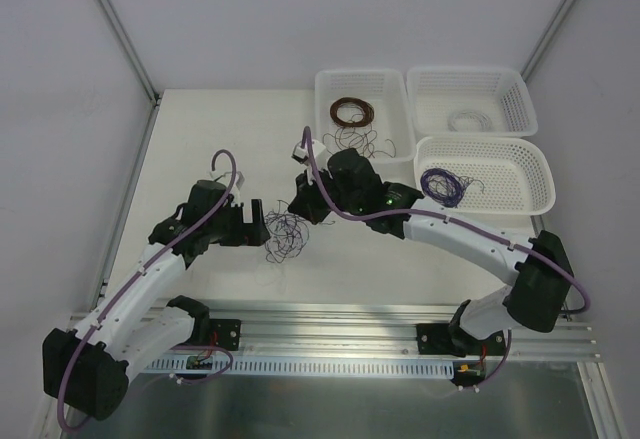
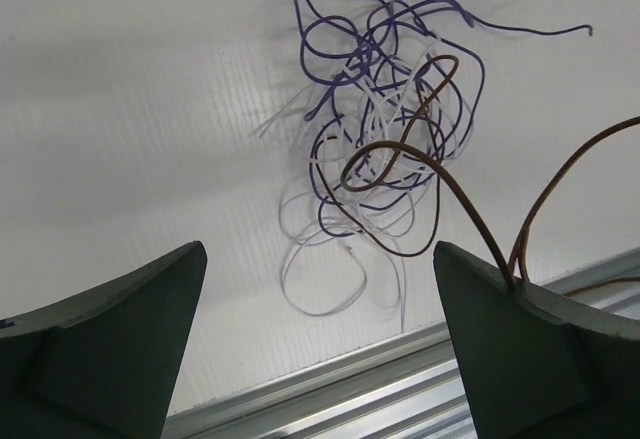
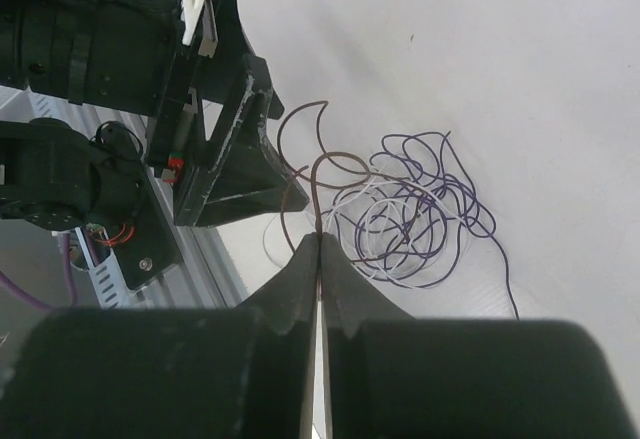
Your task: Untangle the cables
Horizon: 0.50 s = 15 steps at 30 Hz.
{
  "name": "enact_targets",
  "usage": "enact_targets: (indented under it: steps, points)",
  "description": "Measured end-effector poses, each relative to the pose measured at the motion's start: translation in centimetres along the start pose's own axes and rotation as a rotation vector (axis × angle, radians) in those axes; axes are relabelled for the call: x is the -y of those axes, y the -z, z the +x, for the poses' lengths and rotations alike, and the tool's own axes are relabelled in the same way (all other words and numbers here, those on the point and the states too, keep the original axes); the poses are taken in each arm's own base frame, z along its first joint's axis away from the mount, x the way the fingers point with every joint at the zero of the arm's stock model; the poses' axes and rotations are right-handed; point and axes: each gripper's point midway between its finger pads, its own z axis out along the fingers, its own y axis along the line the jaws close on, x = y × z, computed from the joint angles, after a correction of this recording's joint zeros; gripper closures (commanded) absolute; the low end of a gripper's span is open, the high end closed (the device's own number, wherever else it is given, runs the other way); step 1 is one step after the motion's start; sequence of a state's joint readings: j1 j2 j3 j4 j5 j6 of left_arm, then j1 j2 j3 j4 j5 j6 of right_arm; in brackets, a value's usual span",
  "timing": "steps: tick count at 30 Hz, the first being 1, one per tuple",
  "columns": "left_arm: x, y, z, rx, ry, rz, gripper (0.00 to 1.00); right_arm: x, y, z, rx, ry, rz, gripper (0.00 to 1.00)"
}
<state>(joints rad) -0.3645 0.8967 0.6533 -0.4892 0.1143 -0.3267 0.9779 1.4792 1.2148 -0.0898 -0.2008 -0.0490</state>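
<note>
Currently, the white table (image 1: 200, 139) carries three white baskets at its far right.

Left basket (image 1: 325, 84): neat brown coil (image 1: 353, 112) plus loose dark strands (image 1: 365, 142).
Far-right basket (image 1: 515, 94): pale coil (image 1: 468, 119).
Near-right basket (image 1: 540, 184): purple coil (image 1: 445, 186).

Left gripper (image 2: 318, 249): fingers spread wide, poised just beside the tangle.
Right gripper (image 3: 319, 241): fingers pressed together, pinching a brown strand (image 3: 315, 174).

Cables (image 1: 283, 234): a purple, white and brown scribble lying on the table between the two grippers, outside every basket. The brown strand rises out of it to the right gripper.
</note>
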Motion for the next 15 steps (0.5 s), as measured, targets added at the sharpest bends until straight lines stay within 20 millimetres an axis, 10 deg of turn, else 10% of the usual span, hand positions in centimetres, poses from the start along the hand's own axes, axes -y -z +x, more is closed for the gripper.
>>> enact_targets:
  steps: [15]
  points:
    - [5.2,-3.1,0.1,-0.003,0.136,0.105,0.14,-0.9,5.1,-2.8,0.077,0.017,0.053,0.99]
